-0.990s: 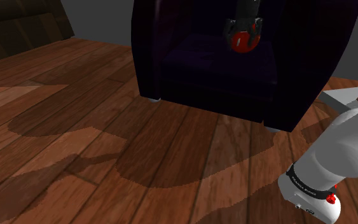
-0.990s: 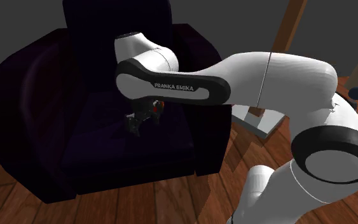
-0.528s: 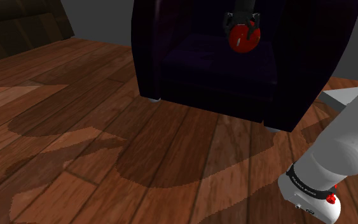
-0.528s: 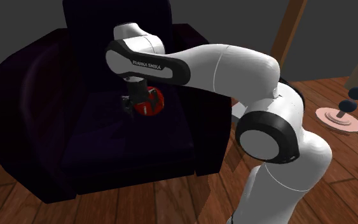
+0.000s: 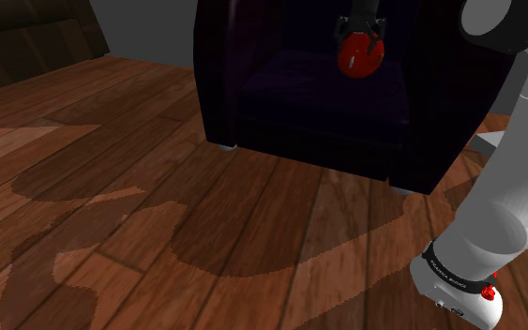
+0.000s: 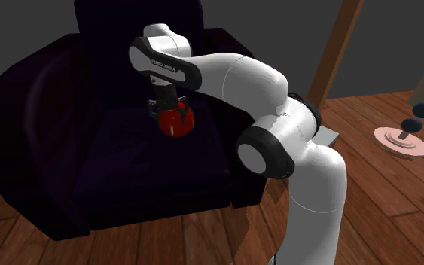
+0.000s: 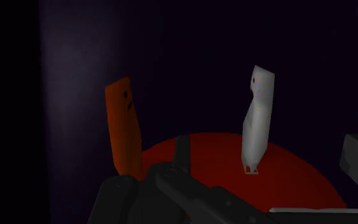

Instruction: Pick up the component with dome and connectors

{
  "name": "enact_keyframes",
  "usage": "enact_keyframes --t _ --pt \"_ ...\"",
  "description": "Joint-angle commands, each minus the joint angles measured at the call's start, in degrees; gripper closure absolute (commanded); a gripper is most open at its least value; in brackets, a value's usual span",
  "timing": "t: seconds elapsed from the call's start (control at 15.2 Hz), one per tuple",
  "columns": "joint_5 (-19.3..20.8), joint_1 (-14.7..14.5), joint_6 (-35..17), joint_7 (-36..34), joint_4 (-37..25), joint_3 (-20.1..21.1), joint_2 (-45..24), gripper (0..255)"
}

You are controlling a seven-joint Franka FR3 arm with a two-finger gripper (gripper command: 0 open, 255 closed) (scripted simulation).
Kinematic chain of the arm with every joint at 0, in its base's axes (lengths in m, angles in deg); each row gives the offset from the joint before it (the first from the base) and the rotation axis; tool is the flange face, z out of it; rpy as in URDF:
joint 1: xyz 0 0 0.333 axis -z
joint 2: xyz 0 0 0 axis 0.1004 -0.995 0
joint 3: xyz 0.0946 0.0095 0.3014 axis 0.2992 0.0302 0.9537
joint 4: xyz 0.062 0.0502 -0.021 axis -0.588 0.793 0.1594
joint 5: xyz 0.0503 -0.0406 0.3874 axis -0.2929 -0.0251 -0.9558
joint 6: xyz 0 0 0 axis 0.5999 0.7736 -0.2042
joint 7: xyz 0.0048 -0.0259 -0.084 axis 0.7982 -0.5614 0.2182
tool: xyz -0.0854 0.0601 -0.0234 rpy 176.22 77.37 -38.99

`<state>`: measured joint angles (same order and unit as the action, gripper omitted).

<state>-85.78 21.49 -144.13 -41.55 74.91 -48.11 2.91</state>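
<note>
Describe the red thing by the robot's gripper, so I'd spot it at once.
Find the big dark purple armchair on the wooden floor. Above its seat the black gripper is open at a red domed component. Its red stands out against the dark upholstery, and an orange connector and a white connector stick up from its dome.

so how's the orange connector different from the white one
Colour: the orange connector is orange, the white connector is white. Shape: both kink partway up, while the white one shows a small foot at its base. Shared: both stand up from the red dome, and each has a small dark spot near its top.
</note>
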Motion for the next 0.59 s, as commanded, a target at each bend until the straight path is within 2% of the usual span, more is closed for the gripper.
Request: enact_keyframes --t 0.0,0.26,0.4,0.46,0.53 --pt "-0.03 0.0 -1.26 -0.14 1.42 -0.07 0.1 0" --pt "0.26 -0.39 -5.23 0.07 6.34 0.0 1.09 0" --pt "0.27 -0.39 -5.23 0.07 6.34 0.0 1.09 0" --pt "0.23 -0.36 -5.09 0.07 6.09 0.0 0.97 255" --pt "0.24 -0.36 -5.12 0.08 6.13 0.0 0.98 255"
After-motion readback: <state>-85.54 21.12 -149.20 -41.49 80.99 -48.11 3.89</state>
